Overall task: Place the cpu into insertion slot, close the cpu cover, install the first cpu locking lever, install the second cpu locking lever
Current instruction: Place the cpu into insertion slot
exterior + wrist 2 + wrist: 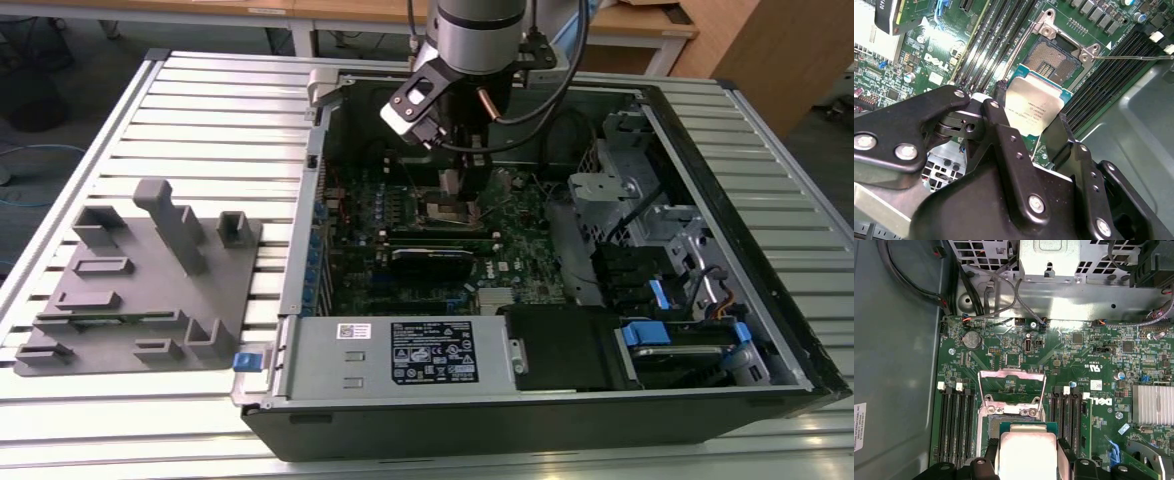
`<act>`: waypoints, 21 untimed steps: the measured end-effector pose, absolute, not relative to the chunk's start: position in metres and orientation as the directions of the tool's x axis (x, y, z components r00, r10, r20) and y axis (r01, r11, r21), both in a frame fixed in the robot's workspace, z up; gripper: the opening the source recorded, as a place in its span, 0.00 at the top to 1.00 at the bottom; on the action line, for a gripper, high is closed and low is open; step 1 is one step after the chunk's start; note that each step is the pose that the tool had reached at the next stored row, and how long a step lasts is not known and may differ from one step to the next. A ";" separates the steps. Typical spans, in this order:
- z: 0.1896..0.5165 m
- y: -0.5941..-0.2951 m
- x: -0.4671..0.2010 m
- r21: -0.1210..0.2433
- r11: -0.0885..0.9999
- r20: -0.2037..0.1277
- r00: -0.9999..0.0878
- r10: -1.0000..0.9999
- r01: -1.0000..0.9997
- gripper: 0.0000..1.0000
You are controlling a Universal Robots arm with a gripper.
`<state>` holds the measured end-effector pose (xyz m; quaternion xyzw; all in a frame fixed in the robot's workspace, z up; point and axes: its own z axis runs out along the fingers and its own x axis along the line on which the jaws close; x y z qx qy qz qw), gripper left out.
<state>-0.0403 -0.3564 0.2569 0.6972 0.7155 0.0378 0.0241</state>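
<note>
Gripper [1033,114]: black linkage arms closest to the lens in the second wrist view. The fingers are drawn in narrow, one pad on each of two opposite edges of the cpu [1035,106]. They touch nothing else.

Cpu: small flat square with its silvery-grey top turned toward both wrist cameras and a green edge showing on the socket side. It is carried in the fingers and judged not seated.

Insertion slot [1053,59]: dark pin field inside a silvery rim, set in the green circuit board [1019,347] and uncovered. It lies just beyond the chip's leading edge, straight ahead of the fingertips. In the first wrist view the chip overlaps the slot's nearer part, and its edges look roughly square to the rim. Being square, the chip has no long axis, so the fit turns on that alignment.

Cpu cover [1012,374]: thin metal frame with a square window, swung up on the far side of the slot from the gripper, clear of the chip.

Locking lever [1134,57]: thin wire rod, standing away from the socket. A second lever [1021,50] runs along another side.

Memory slots [956,422]: long black rows flanking the socket.

Computer case [534,430]: lies open, and the arm [474,40] reaches down into it.
</note>
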 end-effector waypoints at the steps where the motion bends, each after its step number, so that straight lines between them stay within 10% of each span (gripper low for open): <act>1: 0.256 -0.356 -0.040 0.088 0.025 0.019 -0.027 0.999 0.996 0.46; 21: 0.248 -0.356 -0.040 0.087 0.025 0.018 -0.027 0.999 0.996 0.46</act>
